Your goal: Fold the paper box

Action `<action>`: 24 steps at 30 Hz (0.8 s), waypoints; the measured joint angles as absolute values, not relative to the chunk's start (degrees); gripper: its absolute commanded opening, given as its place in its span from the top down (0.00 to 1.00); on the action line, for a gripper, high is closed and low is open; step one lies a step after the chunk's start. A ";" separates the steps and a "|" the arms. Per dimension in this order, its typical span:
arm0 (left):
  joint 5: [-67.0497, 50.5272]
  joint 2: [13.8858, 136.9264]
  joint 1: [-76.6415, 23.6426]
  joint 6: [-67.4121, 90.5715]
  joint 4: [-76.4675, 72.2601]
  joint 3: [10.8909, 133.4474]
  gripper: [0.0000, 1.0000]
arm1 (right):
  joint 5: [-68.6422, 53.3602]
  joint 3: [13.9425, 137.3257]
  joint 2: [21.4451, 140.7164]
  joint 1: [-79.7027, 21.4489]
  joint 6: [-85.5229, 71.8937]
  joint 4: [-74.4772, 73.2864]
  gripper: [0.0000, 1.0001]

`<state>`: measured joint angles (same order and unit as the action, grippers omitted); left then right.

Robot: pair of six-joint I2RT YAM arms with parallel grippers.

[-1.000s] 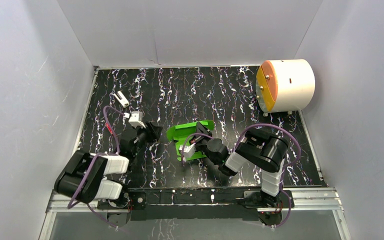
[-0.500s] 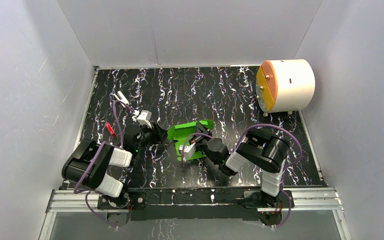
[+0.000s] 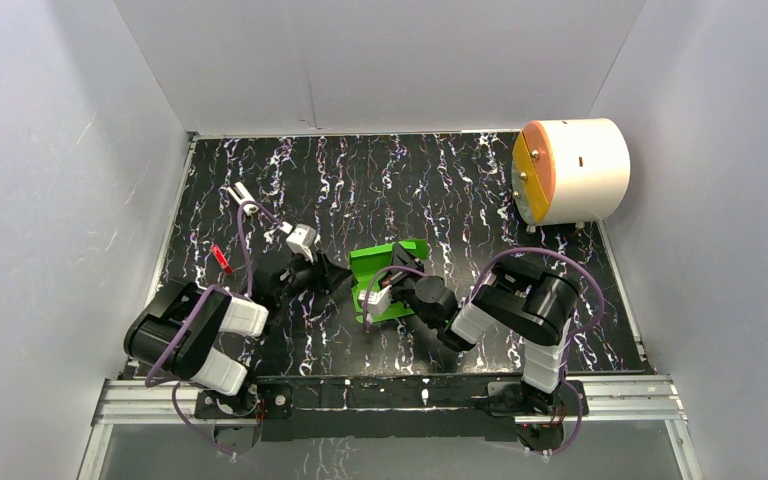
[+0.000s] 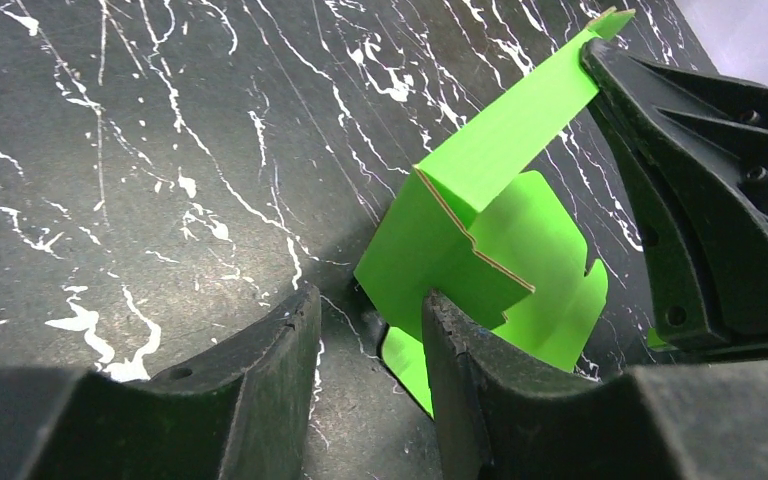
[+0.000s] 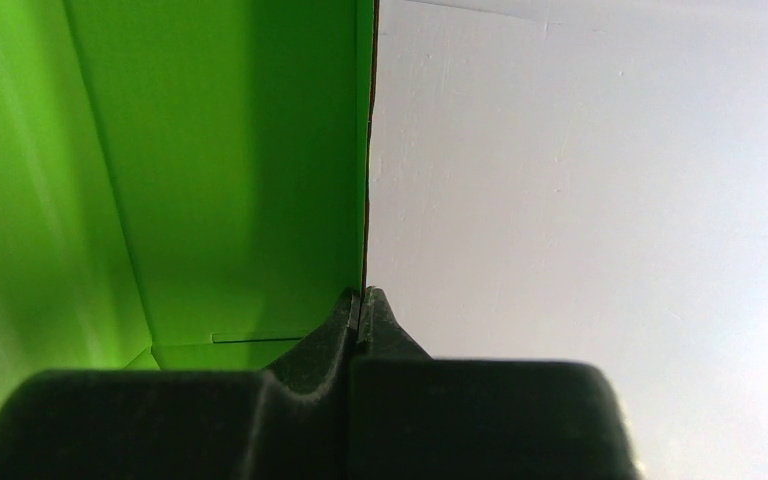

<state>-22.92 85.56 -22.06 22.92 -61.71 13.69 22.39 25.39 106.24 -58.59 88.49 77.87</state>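
Observation:
The paper box (image 3: 385, 268) is bright green card, partly folded, with panels standing up in the middle of the black marbled table. My right gripper (image 3: 398, 274) is shut on the edge of one upright panel. In the right wrist view the jaws (image 5: 363, 300) pinch that edge, and green card (image 5: 210, 170) fills the left half. My left gripper (image 3: 344, 274) is open at the box's left side. In the left wrist view (image 4: 365, 312) a notched green flap (image 4: 460, 250) stands just past and partly behind the right finger (image 4: 470, 370). The right gripper (image 4: 700, 200) holds the card's top corner there.
A large white cylinder with an orange-yellow face (image 3: 570, 170) stands at the back right. A small white object (image 3: 242, 195) and a small red thing (image 3: 221, 259) lie at the left. White walls close in the table on three sides.
My left arm has moved a little to the right until its open fingers reach the box's left side. The box's left flap has gone from lying outward to standing up. The right gripper has held still.

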 measured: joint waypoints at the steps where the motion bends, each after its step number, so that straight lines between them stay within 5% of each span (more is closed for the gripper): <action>1: -22.94 85.56 -22.41 22.85 -61.71 13.69 0.60 | 22.41 25.39 106.24 -58.57 88.49 77.80 1.00; 24: -16.58 87.05 -28.10 19.57 -64.29 14.98 0.70 | 24.80 25.36 111.07 -60.10 93.38 83.50 1.00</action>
